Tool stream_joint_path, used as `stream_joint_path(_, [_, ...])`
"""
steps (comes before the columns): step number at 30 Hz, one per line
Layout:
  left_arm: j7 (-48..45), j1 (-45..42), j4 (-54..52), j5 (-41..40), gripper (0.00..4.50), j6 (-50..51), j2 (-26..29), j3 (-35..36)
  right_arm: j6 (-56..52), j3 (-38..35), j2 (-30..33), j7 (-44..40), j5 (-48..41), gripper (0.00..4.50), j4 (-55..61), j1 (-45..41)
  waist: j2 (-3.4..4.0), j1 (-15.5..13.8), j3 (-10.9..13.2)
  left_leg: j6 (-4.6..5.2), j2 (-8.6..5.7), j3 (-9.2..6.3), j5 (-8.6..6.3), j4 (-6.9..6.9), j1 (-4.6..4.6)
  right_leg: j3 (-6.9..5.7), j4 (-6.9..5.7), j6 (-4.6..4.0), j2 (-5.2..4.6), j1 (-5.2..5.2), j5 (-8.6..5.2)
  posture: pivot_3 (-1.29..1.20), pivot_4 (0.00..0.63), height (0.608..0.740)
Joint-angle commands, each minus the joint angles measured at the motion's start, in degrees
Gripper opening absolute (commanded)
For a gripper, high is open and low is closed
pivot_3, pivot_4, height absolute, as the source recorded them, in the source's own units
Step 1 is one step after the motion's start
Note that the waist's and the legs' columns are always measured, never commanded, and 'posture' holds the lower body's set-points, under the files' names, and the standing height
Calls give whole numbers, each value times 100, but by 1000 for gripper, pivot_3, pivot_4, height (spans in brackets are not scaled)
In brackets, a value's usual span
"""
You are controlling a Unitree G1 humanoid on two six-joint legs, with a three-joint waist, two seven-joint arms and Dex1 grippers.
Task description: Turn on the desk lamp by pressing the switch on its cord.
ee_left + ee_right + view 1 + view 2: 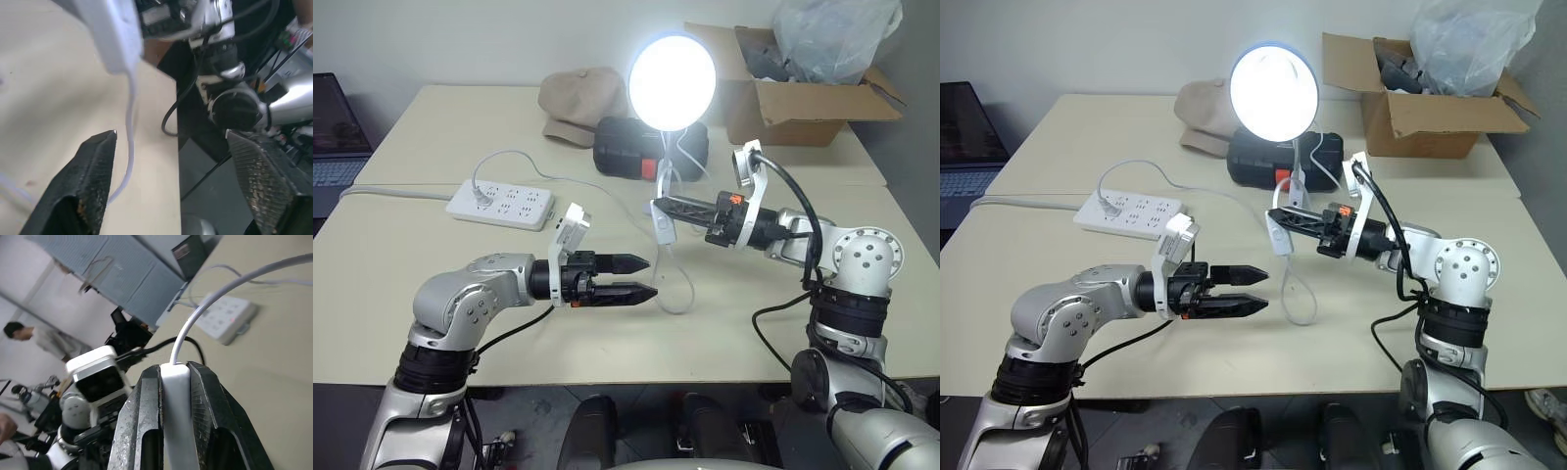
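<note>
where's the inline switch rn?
The switch is clamped between the right end effector's fingers, held above the table in front of the lit desk lamp, with the open left end effector just below and to its left.

Desk lamp point(672, 82) glowing bright white w/ light-blue rim. Cord point(677, 284) & switch point(663, 231) showing white. Both pincers' fingers point(628, 293) looking black, arms silver. Surface point(431, 127) showing pale cream; power strip point(501, 204) white; cap point(579, 103) beige; box point(803, 103) brown.

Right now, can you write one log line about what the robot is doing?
desk lamp: lit | switch: clamped in right pincer, off table | left pincer: open, empty, beside cord
</note>
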State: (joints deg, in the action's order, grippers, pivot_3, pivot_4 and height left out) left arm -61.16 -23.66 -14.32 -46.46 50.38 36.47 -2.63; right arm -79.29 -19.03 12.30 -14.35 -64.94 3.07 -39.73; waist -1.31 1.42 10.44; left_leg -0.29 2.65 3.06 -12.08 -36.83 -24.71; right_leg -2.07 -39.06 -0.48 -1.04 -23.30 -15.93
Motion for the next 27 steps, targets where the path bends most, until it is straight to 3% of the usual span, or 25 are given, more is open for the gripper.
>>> stream_joint_path(1, [-112,90,-469,429,4500,-577,215,-79,370,241,143,24,471,396,-56,197,0,4,0,0,0,2,0,0,0,2,0,0,0,0,0,0,150,740])
stream_joint_path(8, [-145,455,-895,1244,4500,-1398,705,-144,1518,914,74,279,1954,396,-948,279,0,27,0,1,3,5,-1,2,2,7,2,23,3,-1,-13,0,150,740])
stream_joint_path(13, [-154,662,-990,1438,4500,-1642,862,-146,1884,1022,-20,263,2444,396,-1460,181,0,21,0,1,3,10,0,7,2,9,3,23,2,-4,-13,0,150,740])
stream_joint_path(15, [-173,729,-1022,1518,4500,-1710,904,-168,1913,1019,-15,252,2533,1097,-1517,154,-3,20,-2,1,3,9,0,6,2,8,2,23,2,-3,-13,0,150,740])
stream_joint_path(20, [-99,766,-1016,1570,4500,-1782,859,-149,1830,917,3,115,2556,1907,-1450,81,-3,7,-2,0,3,9,0,7,2,8,4,24,1,-2,-14,0,150,740])
stream_joint_path(27, [219,613,-751,1786,4500,-2027,692,9,1478,680,289,-59,2282,3652,-667,86,-2,4,-1,1,2,8,0,6,2,8,2,24,1,-2,-13,0,150,740])
